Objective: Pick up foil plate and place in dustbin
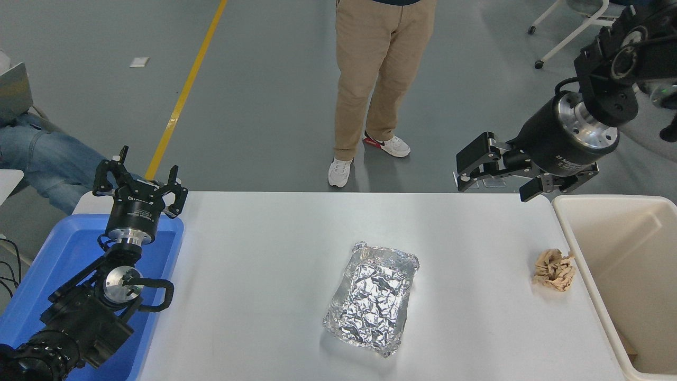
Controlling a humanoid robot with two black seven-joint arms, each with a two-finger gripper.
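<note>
One spread right hand point(494, 181) above the table's far edge, foil plate point(373, 299) well apart, nearer the camera.

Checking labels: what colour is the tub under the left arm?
Blue tub, seen in the head view.

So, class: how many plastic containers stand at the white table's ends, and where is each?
2. The blue tub stands at the left end, under the parked left gripper. The dustbin stands at the right end, beside the tan paper wad. None looks hidden.
</note>
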